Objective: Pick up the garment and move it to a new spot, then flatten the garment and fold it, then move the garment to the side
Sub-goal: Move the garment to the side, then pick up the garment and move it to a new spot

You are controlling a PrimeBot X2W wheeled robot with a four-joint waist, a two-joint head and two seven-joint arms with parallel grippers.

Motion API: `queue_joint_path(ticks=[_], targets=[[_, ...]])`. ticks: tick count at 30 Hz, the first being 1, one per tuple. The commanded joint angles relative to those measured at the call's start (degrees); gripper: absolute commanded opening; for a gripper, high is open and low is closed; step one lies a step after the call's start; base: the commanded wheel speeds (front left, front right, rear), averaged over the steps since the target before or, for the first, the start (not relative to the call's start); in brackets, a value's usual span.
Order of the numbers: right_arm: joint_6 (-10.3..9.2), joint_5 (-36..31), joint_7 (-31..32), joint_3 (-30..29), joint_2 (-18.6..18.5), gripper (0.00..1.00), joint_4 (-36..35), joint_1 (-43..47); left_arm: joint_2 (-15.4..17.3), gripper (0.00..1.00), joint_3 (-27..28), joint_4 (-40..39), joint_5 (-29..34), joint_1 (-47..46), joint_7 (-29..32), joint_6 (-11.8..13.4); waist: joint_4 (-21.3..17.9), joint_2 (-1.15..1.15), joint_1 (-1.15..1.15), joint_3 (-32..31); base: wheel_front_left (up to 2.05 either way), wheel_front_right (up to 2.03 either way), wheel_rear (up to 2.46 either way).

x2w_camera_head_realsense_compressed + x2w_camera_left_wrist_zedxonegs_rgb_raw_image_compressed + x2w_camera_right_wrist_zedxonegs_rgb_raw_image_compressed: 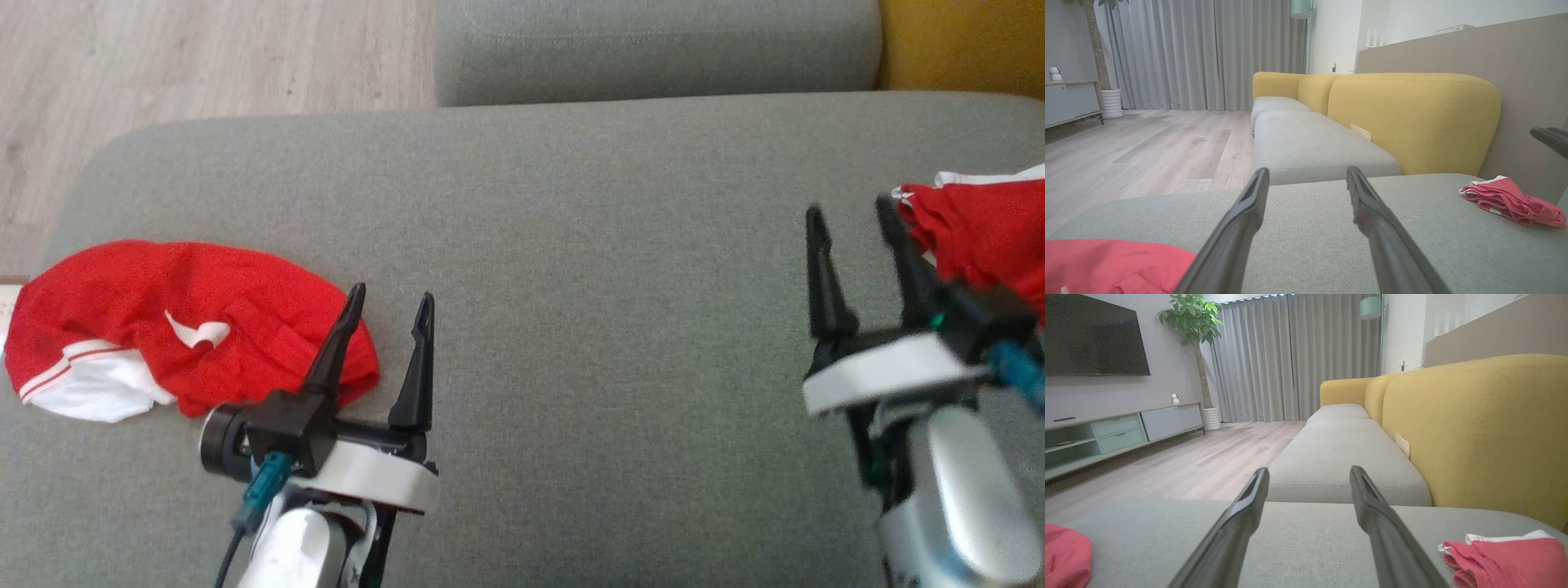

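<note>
A crumpled red and white garment [163, 327] lies at the left end of the grey sofa seat [571, 269]; its red cloth [1106, 265] fills the lower left corner of the left wrist view. My left gripper [390, 304] stands open just right of it, one finger over the cloth's edge, holding nothing. A second, folded red and white garment [988, 224] lies at the right end [1511, 200] [1506, 557]. My right gripper [849, 214] is open beside it, empty, its right finger close to the cloth.
Another grey seat cushion [653, 49] continues beyond the seat, with a yellow backrest [963, 41] at the right. Wooden floor [204, 57] lies past the seat's far left edge. A TV cabinet [1106, 433] and a potted plant [1196, 330] stand across the room.
</note>
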Motion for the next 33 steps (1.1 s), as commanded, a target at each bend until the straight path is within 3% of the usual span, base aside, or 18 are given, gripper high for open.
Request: queue_joint_path(ticks=[1, 11, 33], targets=[[-0.04, -0.04, -2.56, 0.96, 1.58, 1.00, -2.34, 0.87, 0.05, 1.00, 2.18, -1.87, -0.50, -1.02, -0.70, -0.27, 0.15, 0.00, 0.00, -1.07, 0.00, 0.00, 0.00], [-0.04, 0.32, -8.38, 1.38, 3.53, 1.00, -1.01, 10.23, 0.05, 1.00, 2.52, -1.41, -0.17, 2.15, -0.70, -0.75, 0.28, 0.00, 0.00, -3.07, 0.00, 0.00, 0.00], [-0.04, 1.91, -8.88, 0.03, 3.56, 1.00, -5.44, 16.18, 0.05, 1.00, 5.04, -1.61, -0.42, 4.19, -0.70, 0.19, 0.14, 0.00, 0.00, -4.16, 0.00, 0.00, 0.00]])
